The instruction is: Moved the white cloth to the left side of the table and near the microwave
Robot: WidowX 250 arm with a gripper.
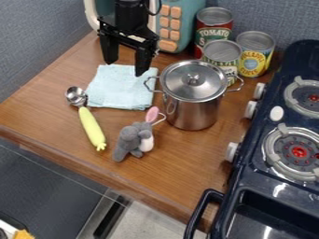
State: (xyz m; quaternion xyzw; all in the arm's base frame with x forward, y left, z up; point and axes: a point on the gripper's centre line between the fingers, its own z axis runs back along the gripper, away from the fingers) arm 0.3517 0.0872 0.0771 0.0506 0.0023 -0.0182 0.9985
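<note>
Soft pickup: grab plenty of layers

My black two-finger claw (pixel 126 67) is spread wide and empty at the back edge of the folded, bluish-white fabric cloth (pixel 120 89), which lies flat beside the shiny steel pot (pixel 192 109) on the brown wooden table (pixel 171 170). Should be light and limp, nothing to break. I'd pinch mid-back through every layer; a skimpy corner grab could unfold it.

Cloth (pixel 121 88) on the table (pixel 168 163), before the microwave (pixel 179 11)
Scoop (pixel 92 128) at the cloth's left, pot (pixel 192 109) at its right, tin cans (pixel 252 53) behind the pot; plush toy (pixel 131 140) in front, between scoop and pot; stove (pixel 263 123) right of the pot.
</note>
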